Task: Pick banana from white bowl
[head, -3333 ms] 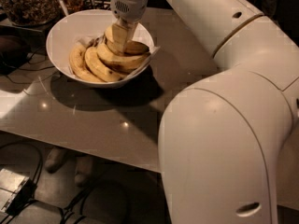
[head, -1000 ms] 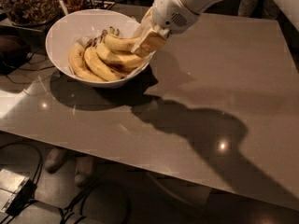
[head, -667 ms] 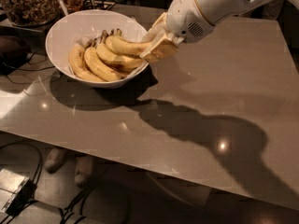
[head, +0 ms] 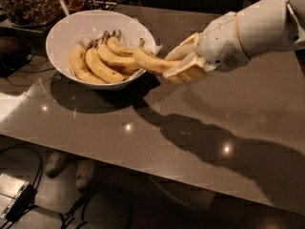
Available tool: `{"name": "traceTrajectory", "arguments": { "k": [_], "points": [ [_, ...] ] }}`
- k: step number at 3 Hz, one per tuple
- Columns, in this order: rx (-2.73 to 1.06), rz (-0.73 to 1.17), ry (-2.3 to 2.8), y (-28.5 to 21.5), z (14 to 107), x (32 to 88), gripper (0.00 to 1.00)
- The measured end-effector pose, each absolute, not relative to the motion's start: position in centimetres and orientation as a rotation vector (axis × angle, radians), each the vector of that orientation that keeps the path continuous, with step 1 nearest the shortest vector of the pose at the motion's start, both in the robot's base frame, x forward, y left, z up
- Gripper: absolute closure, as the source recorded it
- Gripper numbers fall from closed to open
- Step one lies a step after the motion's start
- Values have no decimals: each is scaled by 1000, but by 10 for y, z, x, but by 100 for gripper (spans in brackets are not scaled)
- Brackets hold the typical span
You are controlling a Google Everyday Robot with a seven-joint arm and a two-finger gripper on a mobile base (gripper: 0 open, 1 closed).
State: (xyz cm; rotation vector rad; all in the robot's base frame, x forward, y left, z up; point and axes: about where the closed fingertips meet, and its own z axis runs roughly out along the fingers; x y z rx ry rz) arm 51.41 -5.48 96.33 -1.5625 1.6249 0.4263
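Note:
The white bowl stands at the table's far left and holds several yellow bananas. My gripper is just right of the bowl's rim, above the table, and is shut on one yellow banana. That banana sticks out leftwards from the fingers, its stem end over the bowl's right rim, lifted off the others. The white arm reaches in from the right edge.
A dark glass jar of nuts stands behind the bowl at the far left, with other small items beside it. The grey-brown table stretches right and forward. Cables and a box lie on the floor below.
My gripper has drawn back from inside the bowl to the right, carrying one banana up and out over the bowl's right rim. The arm has swung away to the right.

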Motion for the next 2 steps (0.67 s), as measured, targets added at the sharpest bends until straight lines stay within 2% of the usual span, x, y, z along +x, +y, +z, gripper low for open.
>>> {"name": "traceTrajectory", "arguments": {
  "k": [1, 2],
  "points": [
    [-1499, 407, 1641, -75, 955, 488, 100],
    [-1493, 404, 1649, -79, 953, 485, 100]
  ]
}}
